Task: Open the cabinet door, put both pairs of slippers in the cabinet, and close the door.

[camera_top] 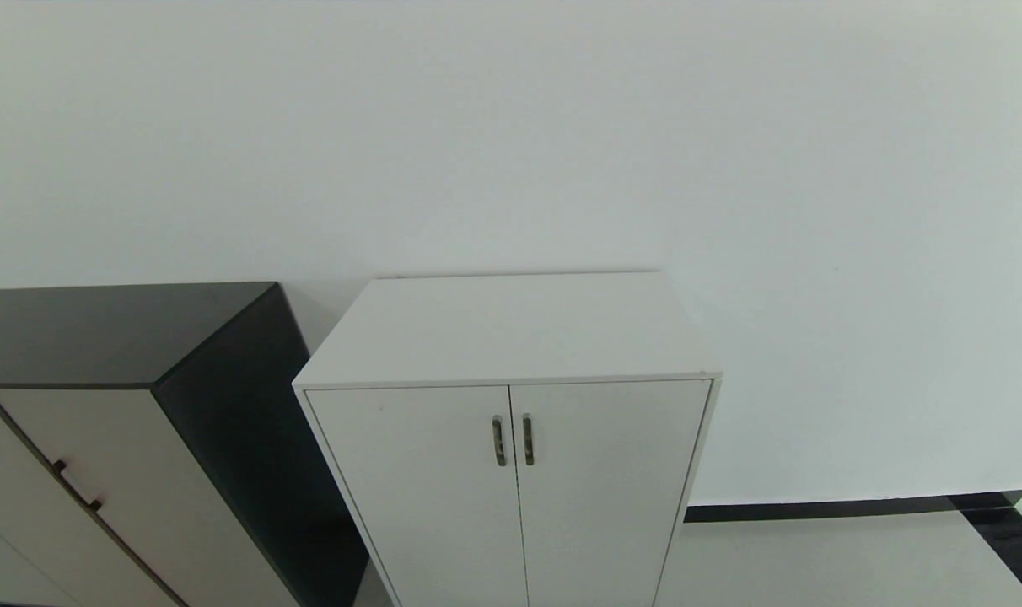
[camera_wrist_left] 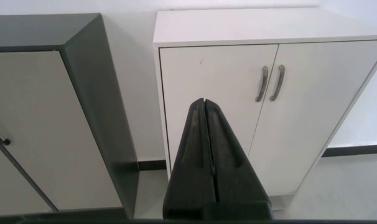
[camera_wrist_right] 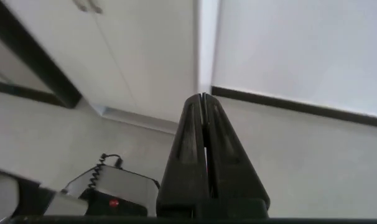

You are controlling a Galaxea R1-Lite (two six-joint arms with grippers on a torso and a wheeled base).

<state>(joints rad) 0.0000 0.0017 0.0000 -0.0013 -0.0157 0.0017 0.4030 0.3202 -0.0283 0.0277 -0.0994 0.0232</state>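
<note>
Your white two-door wooden cabinet (camera_top: 508,405) stands against the wall, both doors shut, its contents hidden, just right of a black-sided cabinet (camera_top: 224,421). Your left pincer (camera_wrist_left: 204,104) and right pincer (camera_wrist_right: 203,99) are clenched, holding nothing.

The black, wedge-shaped left end effector (camera_wrist_left: 204,104) is seen with its two fingers pressed flat together. The matching black right end effector (camera_wrist_right: 203,99) is likewise closed, fingers met along their length.
</note>
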